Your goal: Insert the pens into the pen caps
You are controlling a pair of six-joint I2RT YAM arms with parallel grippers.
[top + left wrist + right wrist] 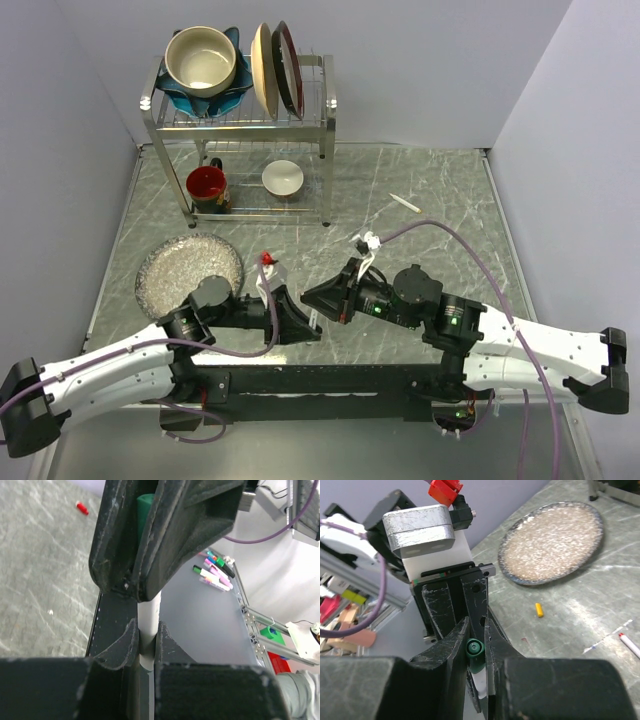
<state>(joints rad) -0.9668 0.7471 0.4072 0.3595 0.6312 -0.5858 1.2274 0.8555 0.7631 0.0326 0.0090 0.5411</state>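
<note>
Grippers meet tip to tip near the middle of the table's [460,190] near edge in the overhead view. The left gripper [306,326] and right gripper [316,298] angle toward each other, presumably so that pen and cap share one line. A loose pen [405,203] lies well apart toward the far right, and a speckled plate [190,272] sits by the left edge, in front of a dish rack [240,130] at the far edge. From the left wrist, its own fingers pinch narrowly on a white pen [146,630], held by the barrel so the end is left free, while the opposing fingers grip the green cap [145,507]. How far the cap is seated is hidden. A red cap [81,508] lies on the table beyond. From the right wrist, the right fingers clamp the green cap, and a yellow-orange cap [539,610] lies near the plate. The surface is grey-green marbled stone, ringed by plain pale walls [450,70].
</note>
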